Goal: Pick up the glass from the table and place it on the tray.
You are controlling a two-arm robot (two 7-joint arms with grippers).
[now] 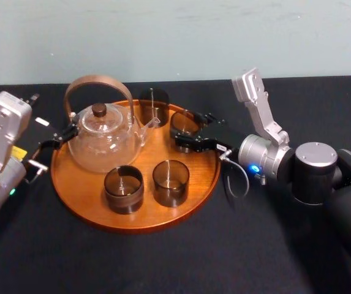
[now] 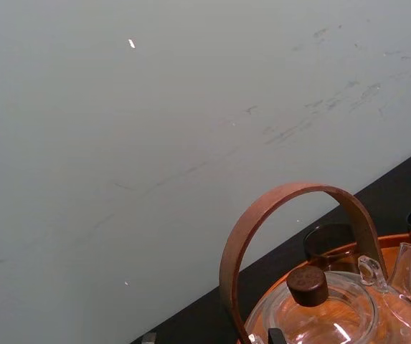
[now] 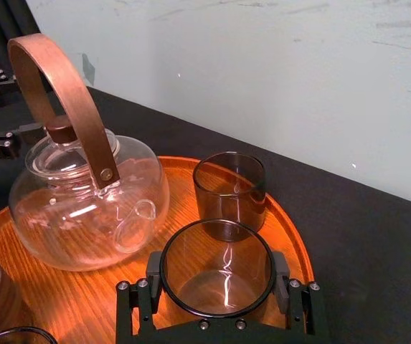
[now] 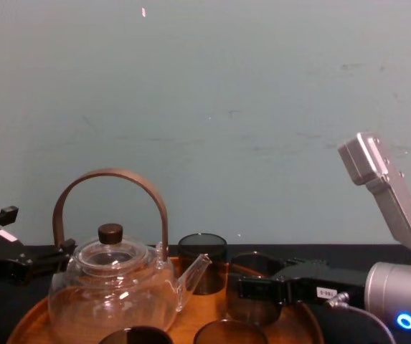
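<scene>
The wide matte black table (image 1: 163, 257) carries the large round orange-brown wooden tray (image 1: 77, 196). At its right rear part, the dark cylindrical glass (image 3: 216, 269) is clamped between the fingers of the right gripper (image 1: 196, 131). The left gripper (image 1: 57, 138), fingers apart, hangs at the tray's left rim.

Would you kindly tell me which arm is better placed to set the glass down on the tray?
Right. The right hand holds the glass at the tray's right side; the left hand sits beside the teapot, farther off.
</scene>
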